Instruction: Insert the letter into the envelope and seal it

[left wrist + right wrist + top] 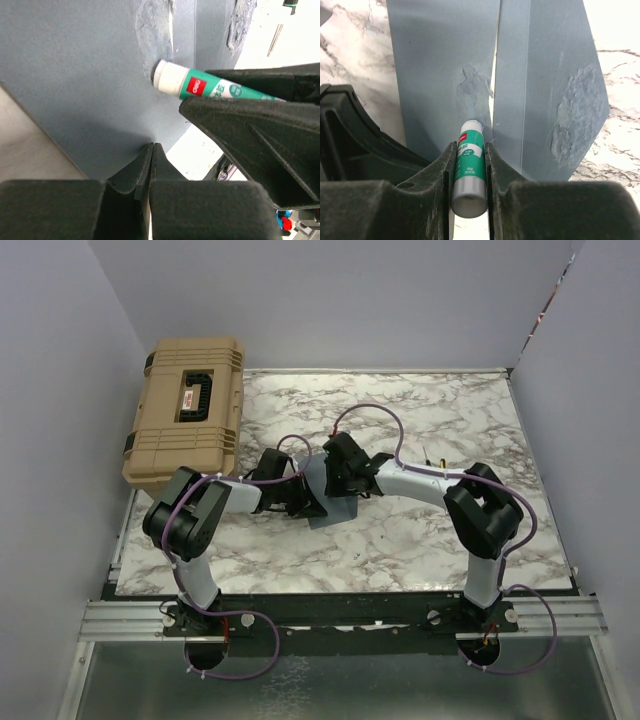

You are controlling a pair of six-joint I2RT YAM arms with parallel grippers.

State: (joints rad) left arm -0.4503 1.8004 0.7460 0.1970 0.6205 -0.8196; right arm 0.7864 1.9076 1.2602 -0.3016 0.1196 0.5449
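The slate blue-grey envelope (335,510) lies flat on the marble table between both grippers, its flap (555,75) open to the right of the body (435,60). My right gripper (470,145) is shut on a green-and-white glue stick (469,165), whose white tip touches the envelope beside a dull glue smear (472,87). A second smear (577,110) marks the flap. My left gripper (153,146) is shut on the envelope's edge (75,75), close to the glue stick (200,87). The letter's white edge shows in the envelope's mouth.
A big tan hard case (187,410) stands at the back left, partly off the marble. A thin dark stick-like item (428,457) lies right of the right wrist. White walls enclose the table on three sides.
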